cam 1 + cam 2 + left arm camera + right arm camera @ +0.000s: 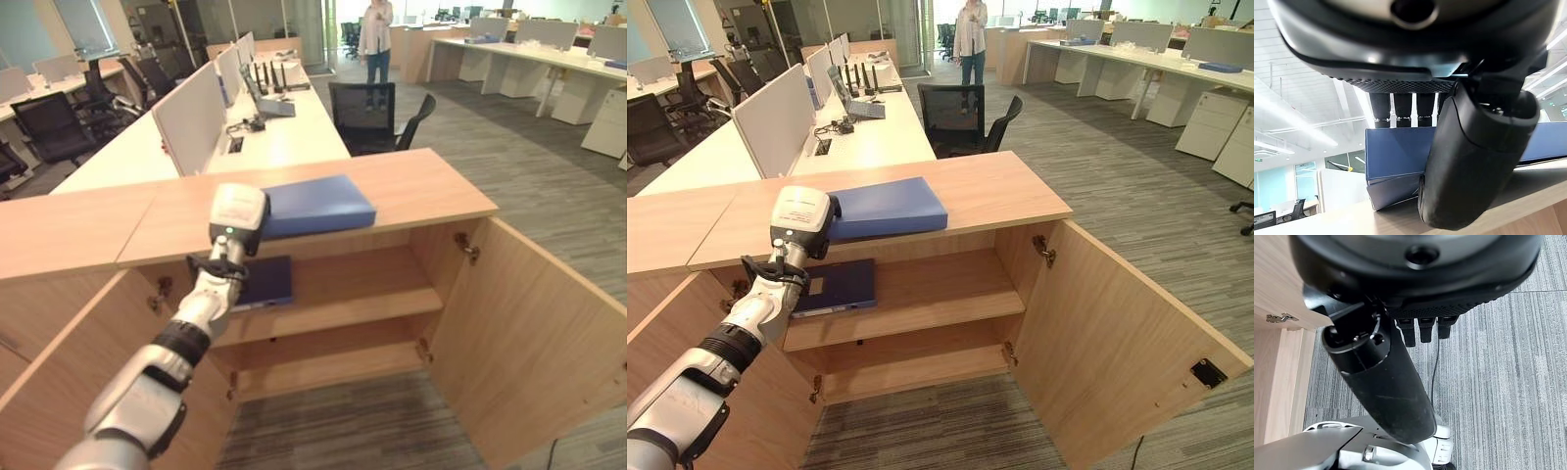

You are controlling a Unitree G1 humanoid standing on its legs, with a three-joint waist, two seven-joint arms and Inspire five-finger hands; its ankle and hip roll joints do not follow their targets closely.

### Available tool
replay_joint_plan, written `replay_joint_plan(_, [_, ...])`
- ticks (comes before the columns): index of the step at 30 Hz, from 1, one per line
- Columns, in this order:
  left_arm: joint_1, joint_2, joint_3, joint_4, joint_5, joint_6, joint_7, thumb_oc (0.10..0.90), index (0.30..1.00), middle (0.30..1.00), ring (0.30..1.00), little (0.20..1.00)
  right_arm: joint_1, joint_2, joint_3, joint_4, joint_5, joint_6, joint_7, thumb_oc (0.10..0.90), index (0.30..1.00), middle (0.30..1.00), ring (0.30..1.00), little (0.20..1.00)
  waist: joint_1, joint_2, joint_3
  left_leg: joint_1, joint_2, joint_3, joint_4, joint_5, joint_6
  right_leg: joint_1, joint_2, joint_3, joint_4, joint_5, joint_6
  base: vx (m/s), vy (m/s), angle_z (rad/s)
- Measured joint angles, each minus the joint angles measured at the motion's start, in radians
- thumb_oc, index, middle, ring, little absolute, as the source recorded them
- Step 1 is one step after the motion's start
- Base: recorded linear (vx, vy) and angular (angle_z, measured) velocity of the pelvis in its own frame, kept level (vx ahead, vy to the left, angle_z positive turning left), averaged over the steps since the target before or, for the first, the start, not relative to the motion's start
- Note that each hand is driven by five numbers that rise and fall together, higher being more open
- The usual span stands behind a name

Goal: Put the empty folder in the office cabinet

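The left hand [1469,161] is reaching to the blue folder [318,206] lying on the cabinet [431,186] top, fingers [1403,108] straight against its edge; the right hand [1386,382] is hanging loosely open above the carpet [1508,382].

Left hand [1474,161] against blue folder [1396,156]

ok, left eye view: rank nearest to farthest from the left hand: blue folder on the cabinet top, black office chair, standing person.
1. Blue folder on the wooden cabinet top, right at the left hand.
2. Black office chair, behind the cabinet.
3. Standing person, far back in the aisle.
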Motion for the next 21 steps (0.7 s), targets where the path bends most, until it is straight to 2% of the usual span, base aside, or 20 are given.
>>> replay_joint_plan(1, [0.006, -0.001, 0.004, -0.014, -0.006, -0.002, 0.003, 0.400, 0.300, 0.300, 0.300, 0.300, -0.001, 0.000, 0.000, 0.000, 0.000, 0.000, 0.000, 0.800, 0.900, 0.900, 0.900, 0.900, 0.001, 0.000, 0.000, -0.001, 0.000, 0.000, 0.000, 0.000, 0.000, 0.000, 0.000, 0.000, 0.000, 0.000, 0.000, 0.00, 0.000, 0.00])
replay_joint_plan(4, [0.110, -0.001, 0.110, -0.185, -0.037, -0.012, 0.001, 0.400, 0.300, 0.300, 0.300, 0.300, 0.000, 0.000, -0.001, -0.006, 0.000, 0.000, -0.001, 0.800, 0.900, 0.900, 0.900, 0.900, 0.000, 0.000, 0.000, -0.001, 0.000, 0.000, 0.000, -0.001, 0.000, -0.001, 0.000, 0.000, 0.000, 0.000, 0.000, 0.00, 0.000, 0.00])
replay_joint_plan(8, [0.337, -0.039, 0.264, -0.472, -0.117, -0.070, 0.007, 0.400, 0.300, 0.300, 0.300, 0.300, 0.017, 0.000, -0.004, -0.035, 0.001, 0.000, -0.006, 0.800, 0.900, 0.900, 0.900, 0.900, 0.011, -0.001, 0.002, -0.001, 0.000, -0.002, 0.000, -0.004, 0.001, 0.000, 0.000, -0.001, 0.000, -0.003, -0.002, 0.00, 0.002, 0.01])
replay_joint_plan(9, [0.408, -0.063, 0.281, -0.561, -0.164, -0.123, 0.020, 0.400, 0.300, 0.300, 0.300, 0.300, 0.033, 0.001, -0.011, -0.039, 0.001, -0.002, -0.007, 0.800, 0.900, 0.900, 0.900, 0.900, 0.037, -0.008, 0.005, 0.000, 0.000, -0.003, 0.000, -0.004, 0.002, 0.001, 0.000, -0.001, 0.000, -0.003, -0.003, -0.01, 0.008, 0.05])
replay_joint_plan(10, [0.426, -0.066, 0.289, -0.582, -0.172, -0.131, 0.019, 0.400, 0.300, 0.300, 0.300, 0.300, 0.032, 0.001, -0.014, -0.039, 0.001, -0.002, -0.006, 0.800, 0.900, 0.900, 0.900, 0.900, 0.044, -0.009, 0.006, -0.001, 0.000, -0.003, 0.000, -0.004, 0.001, 0.001, -0.001, -0.001, 0.000, -0.003, -0.003, -0.02, 0.005, 0.07])
replay_joint_plan(11, [0.566, -0.080, 0.323, -0.724, -0.261, -0.216, 0.017, 0.400, 0.300, 0.300, 0.300, 0.300, 0.043, 0.006, -0.041, -0.046, 0.008, -0.005, -0.011, 0.800, 0.900, 0.900, 0.900, 0.900, 0.063, -0.018, 0.010, -0.001, -0.002, -0.006, 0.000, -0.005, 0.002, 0.000, -0.002, -0.006, 0.000, -0.003, -0.002, -0.02, -0.001, 0.07])
replay_joint_plan(15, [0.687, -0.081, 0.351, -0.804, -0.399, -0.303, 0.013, 0.400, 0.300, 0.300, 0.300, 0.300, 0.042, 0.009, -0.053, -0.046, 0.022, -0.016, -0.018, 0.800, 0.900, 0.900, 0.900, 0.900, 0.086, -0.028, 0.022, -0.011, -0.003, -0.018, -0.004, -0.017, 0.000, 0.000, -0.006, -0.014, 0.000, -0.003, -0.001, -0.02, -0.006, 0.07])
replay_joint_plan(21, [0.740, -0.081, 0.374, -0.846, -0.566, -0.330, -0.036, 0.400, 0.300, 0.300, 0.300, 0.300, 0.042, 0.013, -0.057, -0.045, 0.040, -0.027, -0.027, 0.800, 0.900, 0.900, 0.900, 0.900, 0.089, -0.034, 0.031, -0.022, -0.002, -0.042, -0.004, -0.009, -0.002, -0.004, -0.007, -0.037, 0.000, -0.004, -0.002, -0.01, 0.002, 0.12])
